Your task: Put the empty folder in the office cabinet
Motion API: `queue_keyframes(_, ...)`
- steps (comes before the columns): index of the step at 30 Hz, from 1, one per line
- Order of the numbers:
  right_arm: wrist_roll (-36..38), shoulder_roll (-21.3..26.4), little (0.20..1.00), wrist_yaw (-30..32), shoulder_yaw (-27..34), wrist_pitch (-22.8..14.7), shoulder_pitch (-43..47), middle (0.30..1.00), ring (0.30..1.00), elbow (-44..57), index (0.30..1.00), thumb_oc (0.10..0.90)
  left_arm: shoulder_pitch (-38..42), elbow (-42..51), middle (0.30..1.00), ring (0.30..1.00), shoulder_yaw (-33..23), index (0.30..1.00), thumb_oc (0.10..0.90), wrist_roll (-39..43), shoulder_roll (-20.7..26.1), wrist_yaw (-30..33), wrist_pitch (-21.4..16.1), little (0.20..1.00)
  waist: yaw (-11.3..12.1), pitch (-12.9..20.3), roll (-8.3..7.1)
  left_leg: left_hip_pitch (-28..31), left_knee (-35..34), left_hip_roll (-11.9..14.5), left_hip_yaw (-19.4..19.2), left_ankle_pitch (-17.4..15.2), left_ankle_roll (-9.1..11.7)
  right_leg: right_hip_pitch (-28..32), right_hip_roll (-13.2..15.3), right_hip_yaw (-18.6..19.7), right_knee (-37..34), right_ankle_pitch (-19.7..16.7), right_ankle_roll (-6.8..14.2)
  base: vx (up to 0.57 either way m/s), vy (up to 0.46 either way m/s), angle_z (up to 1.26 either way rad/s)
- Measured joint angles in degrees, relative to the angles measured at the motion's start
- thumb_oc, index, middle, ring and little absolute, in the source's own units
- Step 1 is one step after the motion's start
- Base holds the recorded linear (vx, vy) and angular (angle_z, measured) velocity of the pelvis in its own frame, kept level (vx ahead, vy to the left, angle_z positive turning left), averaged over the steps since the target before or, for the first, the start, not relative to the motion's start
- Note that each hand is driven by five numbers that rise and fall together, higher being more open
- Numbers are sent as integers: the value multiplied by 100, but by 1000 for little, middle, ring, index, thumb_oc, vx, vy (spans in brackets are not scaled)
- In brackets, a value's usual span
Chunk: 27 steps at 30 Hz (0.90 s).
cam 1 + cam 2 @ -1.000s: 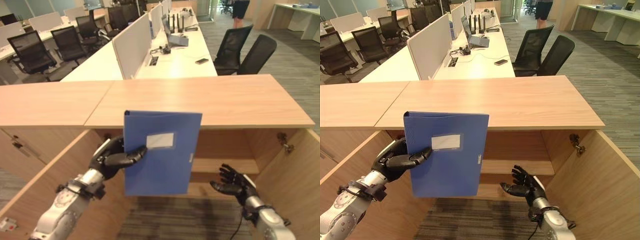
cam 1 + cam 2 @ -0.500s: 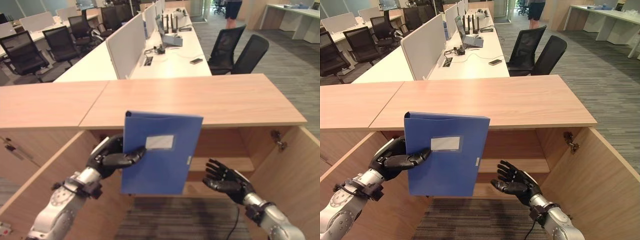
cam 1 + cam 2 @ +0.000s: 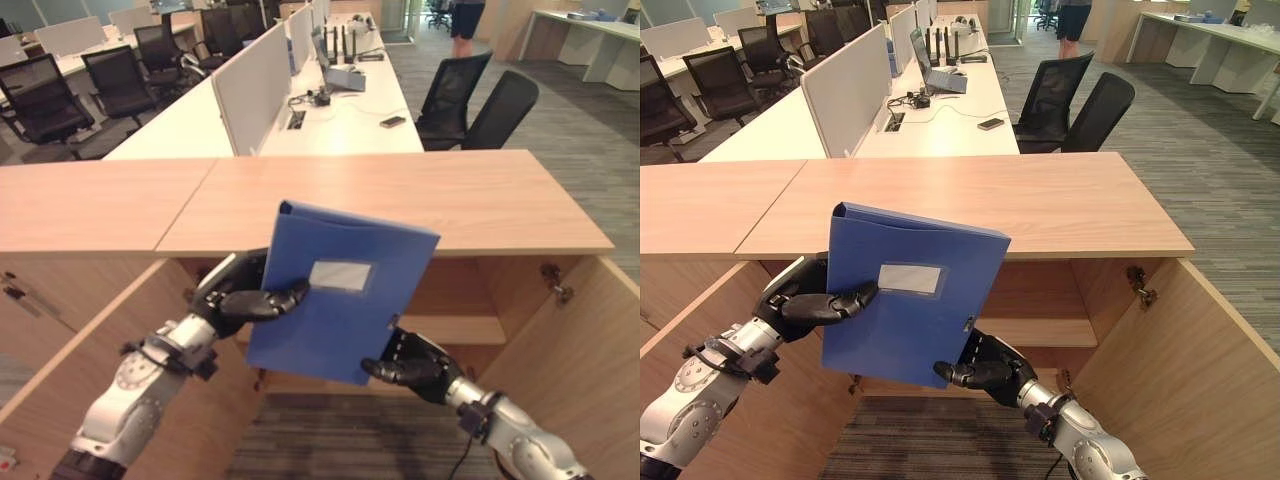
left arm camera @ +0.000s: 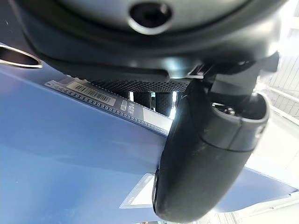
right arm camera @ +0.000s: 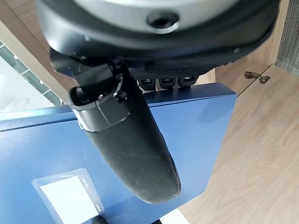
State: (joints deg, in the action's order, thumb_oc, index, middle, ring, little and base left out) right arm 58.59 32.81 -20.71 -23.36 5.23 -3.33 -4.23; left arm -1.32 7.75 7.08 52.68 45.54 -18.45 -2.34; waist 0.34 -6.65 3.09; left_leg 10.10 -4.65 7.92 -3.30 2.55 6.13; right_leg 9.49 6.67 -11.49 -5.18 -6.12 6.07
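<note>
Left hand: my left hand (image 3: 240,297) keeps its pinch on the folder's (image 3: 340,290) left edge, thumb across the front cover and fingers behind, just as it was half a second ago.
Right hand: my right hand (image 3: 985,366) has come up from its open, waiting pose below and now meets the folder's lower right corner; the right wrist view shows the thumb lying over the cover and fingers behind it, but it is still open and not yet gripping the folder.
Folder: it was hanging upright; now it is tilted, top leaning right, held in the air in front of the cabinet (image 3: 500,300) opening and with its top edge rising above the top panel (image 3: 400,195).
Cabinet: both doors (image 3: 1160,350) stand open, and a shelf (image 3: 455,328) shows inside behind the folder.
Meaning: I judge the folder is still in a one-handed carry, with the right hand only meeting its corner.
Still to do: the folder is not inside yet; I would need to bring it forward past the door line and onto the shelf.
Risk: the tilted top corner sits close to the top panel's edge and could catch there.
</note>
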Motion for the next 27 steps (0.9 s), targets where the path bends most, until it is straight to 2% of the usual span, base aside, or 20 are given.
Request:
queue_keyframes(15,16,-176,900,330,59,-176,45,900,900,7,900,800,-20,-4,300,300,5,300,400,-2,-246,6,142,300,10,1,0,0,-18,4,-47,-2,0,-15,0,23,-20,-1,-1,0,0,0)
queue_keyframes(27,245,-445,900,536,355,-446,116,900,900,7,900,800,-91,-29,300,300,-223,300,400,0,-762,56,142,300,35,5,-7,1,-18,3,-49,-1,-1,-17,-1,31,-16,-10,-9,0,0,0)
